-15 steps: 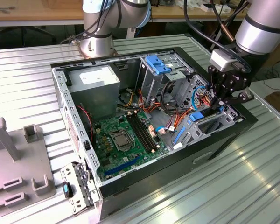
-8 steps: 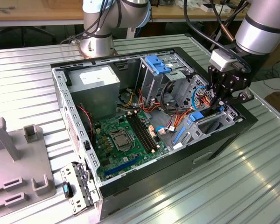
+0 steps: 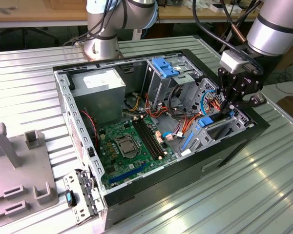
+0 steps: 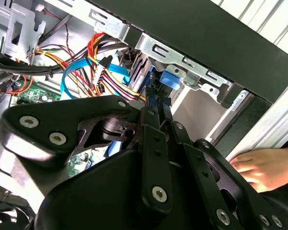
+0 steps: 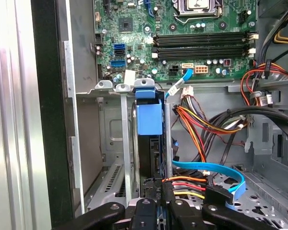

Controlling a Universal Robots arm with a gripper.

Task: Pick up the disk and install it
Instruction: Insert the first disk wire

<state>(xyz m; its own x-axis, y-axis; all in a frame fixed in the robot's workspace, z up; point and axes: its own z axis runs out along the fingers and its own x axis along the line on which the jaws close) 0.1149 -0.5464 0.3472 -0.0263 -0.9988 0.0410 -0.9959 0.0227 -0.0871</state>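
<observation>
Inside the open computer case (image 3: 63,92), the gripper (image 3: 228,108) reaches down at the drive bay beside the motherboard (image 5: 182,38), its fingers (image 4: 153,143) closed narrowly on the disk (image 5: 149,120), which stands on edge in that bay's metal slot.
</observation>
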